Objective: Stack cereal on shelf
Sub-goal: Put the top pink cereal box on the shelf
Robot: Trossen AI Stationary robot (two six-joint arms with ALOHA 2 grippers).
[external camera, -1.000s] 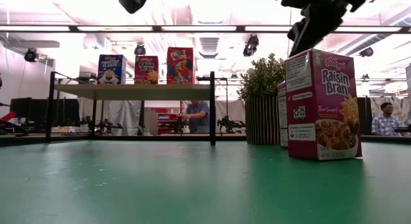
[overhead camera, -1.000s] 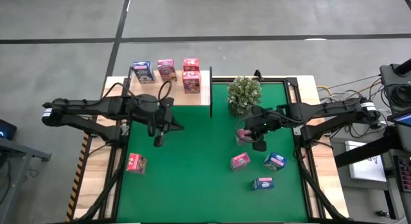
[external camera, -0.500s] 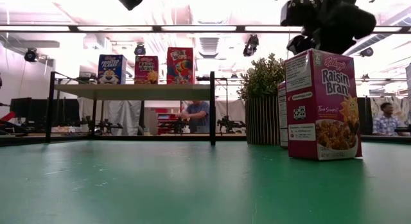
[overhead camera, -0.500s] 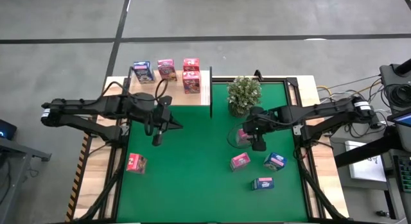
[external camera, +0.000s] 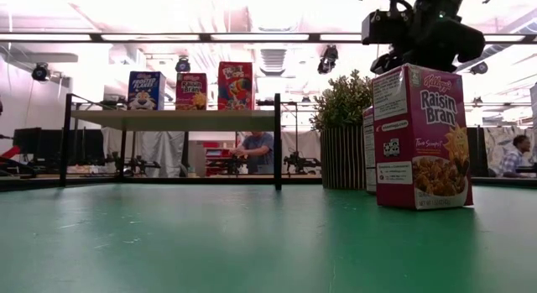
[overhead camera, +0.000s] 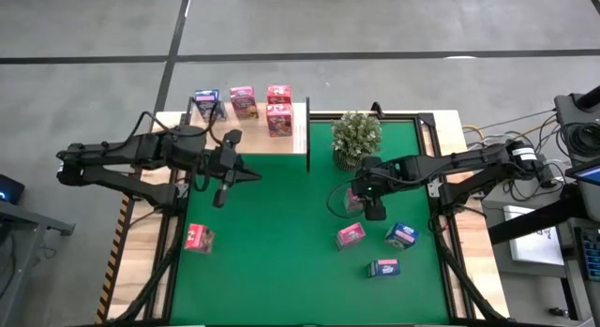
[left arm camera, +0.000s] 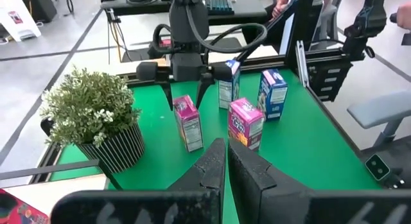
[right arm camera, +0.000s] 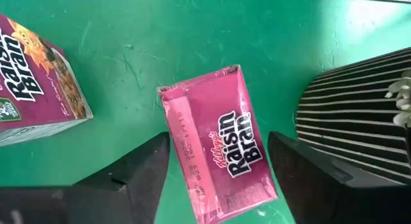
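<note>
My right gripper (right arm camera: 218,176) is open and points down over an upright pink cereal box (right arm camera: 215,144) that stands on the green mat next to the plant; one finger is on each side of the box's top. In the high view this gripper (overhead camera: 371,203) is right of centre, over that box (overhead camera: 352,198). My left gripper (overhead camera: 220,191) is shut and empty above the mat's left part. Several cereal boxes (overhead camera: 243,101) stand on the pale shelf (overhead camera: 234,135) at the far left. Another pink box (overhead camera: 350,235) and two blue boxes (overhead camera: 401,235) stand on the mat's right part.
A potted green plant (overhead camera: 356,135) stands just beyond my right gripper. One pink box (overhead camera: 198,237) lies on the green mat at the left. The shelf's black uprights (external camera: 278,142) stand at its sides. People are in the room behind the table.
My right gripper has turned a little and has come down a little, over the pink box by the plant. My left gripper has drawn back toward the table's left edge and gone up out of the low view.
</note>
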